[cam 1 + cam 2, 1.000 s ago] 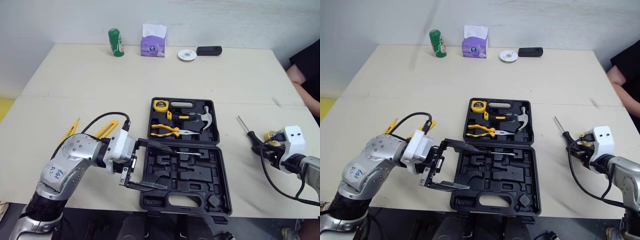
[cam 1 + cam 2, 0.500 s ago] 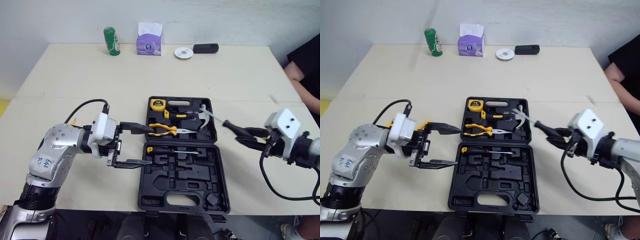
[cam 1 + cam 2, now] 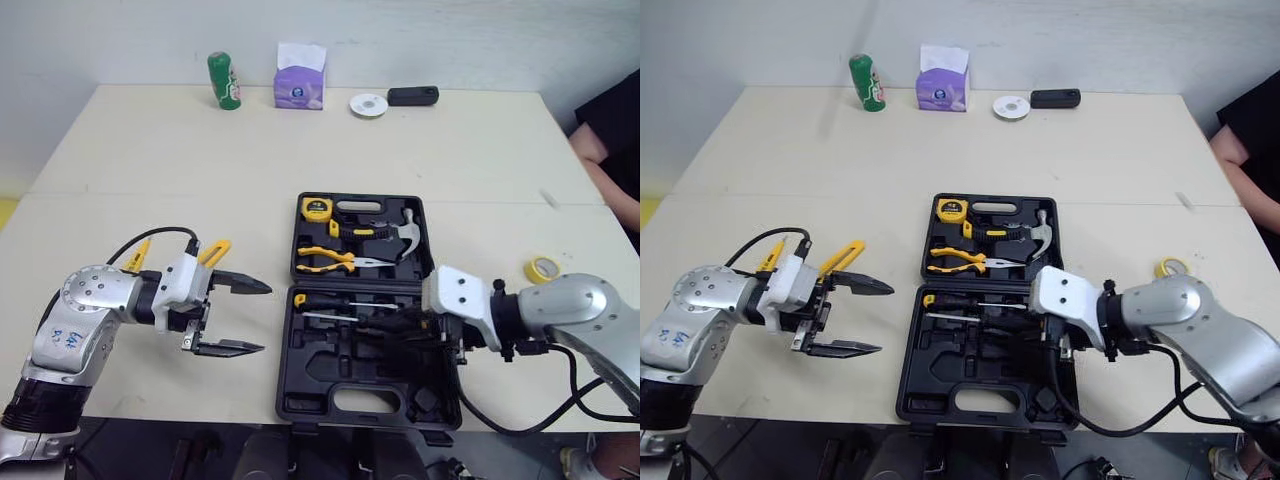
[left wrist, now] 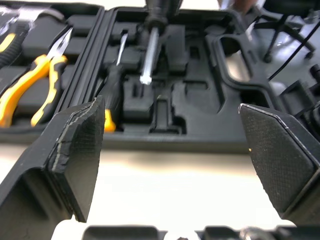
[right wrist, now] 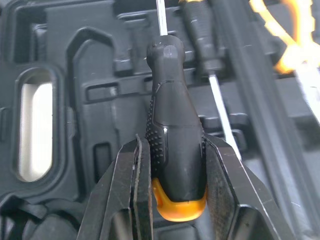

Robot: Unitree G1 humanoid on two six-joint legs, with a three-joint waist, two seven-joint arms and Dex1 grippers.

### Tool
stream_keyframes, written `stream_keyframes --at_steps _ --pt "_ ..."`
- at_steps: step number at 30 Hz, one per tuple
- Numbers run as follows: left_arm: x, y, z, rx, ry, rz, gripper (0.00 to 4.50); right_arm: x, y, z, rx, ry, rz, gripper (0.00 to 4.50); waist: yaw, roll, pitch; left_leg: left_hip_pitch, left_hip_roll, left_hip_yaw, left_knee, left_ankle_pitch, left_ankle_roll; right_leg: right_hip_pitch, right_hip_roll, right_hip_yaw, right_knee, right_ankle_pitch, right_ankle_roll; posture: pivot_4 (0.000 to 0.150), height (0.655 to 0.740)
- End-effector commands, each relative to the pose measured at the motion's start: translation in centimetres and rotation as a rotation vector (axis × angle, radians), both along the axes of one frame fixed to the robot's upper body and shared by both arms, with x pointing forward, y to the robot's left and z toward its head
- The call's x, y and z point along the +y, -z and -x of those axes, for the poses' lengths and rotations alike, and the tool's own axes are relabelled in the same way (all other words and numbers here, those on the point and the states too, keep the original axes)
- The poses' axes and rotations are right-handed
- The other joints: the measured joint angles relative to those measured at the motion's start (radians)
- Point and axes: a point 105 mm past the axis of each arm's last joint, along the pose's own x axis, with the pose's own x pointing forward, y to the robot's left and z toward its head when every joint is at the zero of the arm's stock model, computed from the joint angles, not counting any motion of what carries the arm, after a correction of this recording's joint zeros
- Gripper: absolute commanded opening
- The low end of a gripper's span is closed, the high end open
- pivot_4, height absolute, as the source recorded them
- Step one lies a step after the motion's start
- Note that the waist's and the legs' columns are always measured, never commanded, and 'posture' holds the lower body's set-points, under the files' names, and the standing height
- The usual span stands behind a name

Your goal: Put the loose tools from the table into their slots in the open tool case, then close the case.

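Right gripper (image 5: 172, 150) has its jaws clamped on the black handle of a screwdriver (image 5: 175, 125), orange cap of the handle down between the fingers. We see it over the near half of the open tool case (image 3: 300, 385), shaft pointing toward the robot's left and running alongside a second screwdriver (image 3: 345, 300) that already lies in a slot near the hinge. Can't tell whether the held one touches the tray or sits just above it. Far half of the case holds a hammer (image 3: 400, 232), yellow-handled pliers (image 3: 335, 260) and a yellow tape measure (image 3: 320, 209). Left gripper (image 3: 240, 316) is off to the left of the case, jaws spread wide with nothing between them, over bare table (image 3: 150, 170) and apart from the case edge. Loose on the table: a yellow tool (image 3: 210, 252) just behind the left gripper, a thinner yellow item (image 3: 135, 255) beside that arm (can't tell what it is), and a yellow tape roll (image 3: 543, 268) to the right of the case. Lid is open, lying flat. At the far edge we have a green can (image 3: 224, 82), a tissue box (image 3: 300, 80), a white disc (image 3: 369, 105) and a small black device (image 3: 414, 96). A person's arm (image 3: 600, 140) shows at the right edge.
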Motion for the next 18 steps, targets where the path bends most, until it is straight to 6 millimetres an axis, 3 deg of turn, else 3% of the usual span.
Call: stream_keyframes --at_steps 1,6,18 --pt "0.3 -0.3 0.7 -0.039 0.019 -0.023 4.50 -0.2 -0.8 -0.7 -0.069 -0.006 0.039 0.95 -0.001 0.000 0.000 0.000 0.000 0.000 0.000 0.000 0.000 0.000 0.000 0.000 0.000 0.000 0.000 0.150 0.7400" --pt "0.1 0.1 1.6 -0.023 0.026 -0.016 4.50 -0.8 -0.7 -1.0 -0.092 -0.009 0.094 0.95 -0.005 0.000 0.000 0.000 0.000 0.000 0.000 0.000 0.000 0.000 0.000 0.000 0.000 0.000 0.000 0.150 0.7400" --pt "-0.7 -0.5 0.8 -0.027 -0.018 0.048 4.50 -2.1 -0.2 -1.7 -0.091 0.002 0.192 0.95 -0.022 0.000 0.000 0.000 0.000 0.000 0.000 0.000 0.000 0.000 0.000 -0.001 0.001 0.000 0.000 0.150 0.7400"
